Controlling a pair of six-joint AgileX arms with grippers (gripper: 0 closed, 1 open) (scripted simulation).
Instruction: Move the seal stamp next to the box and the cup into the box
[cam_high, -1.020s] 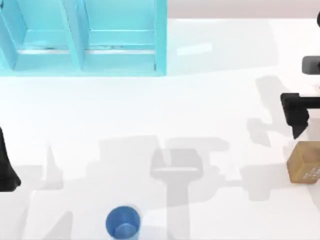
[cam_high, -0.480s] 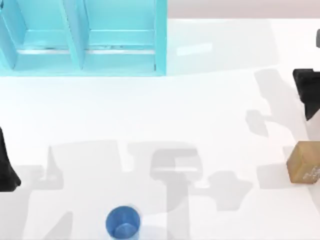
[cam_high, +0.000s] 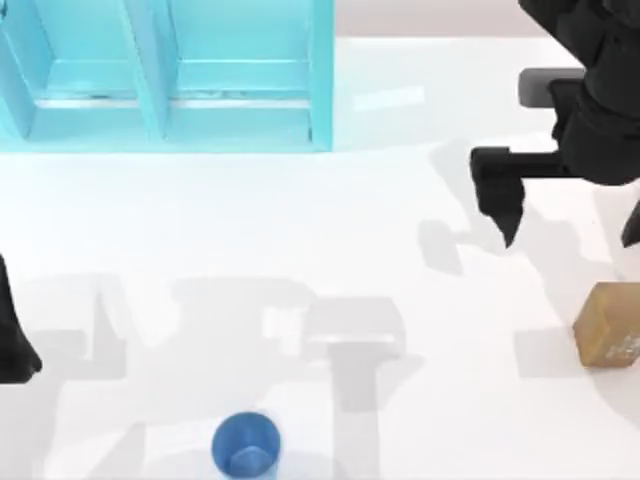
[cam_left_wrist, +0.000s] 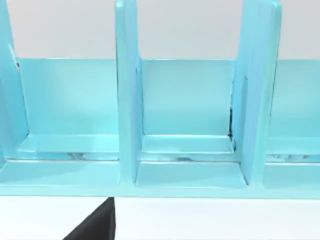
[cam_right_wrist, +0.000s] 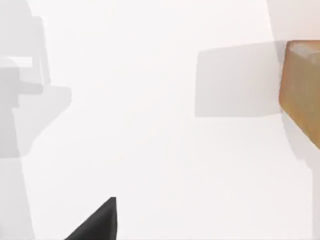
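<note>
The tan-brown seal stamp (cam_high: 608, 325) stands on the white table at the far right, and one of its faces (cam_right_wrist: 301, 90) shows in the right wrist view. My right gripper (cam_high: 566, 215) hovers open behind and slightly left of the stamp with nothing between its fingers; one dark fingertip (cam_right_wrist: 97, 222) is visible. The blue cup (cam_high: 245, 445) sits upright near the front edge, left of centre. The light-blue box (cam_high: 320, 90), split by dividers, fills the back left. My left gripper (cam_high: 12, 335) is parked at the left edge, with the box's compartments (cam_left_wrist: 187, 150) in its wrist view.
The tabletop between the box, the cup and the stamp carries only the arms' shadows. A wide strip of white surface lies to the right of the box's side wall.
My right arm has swung in from the right edge, toward the left and the back, so more of it is visible. The stamp, cup and left arm have not moved.
</note>
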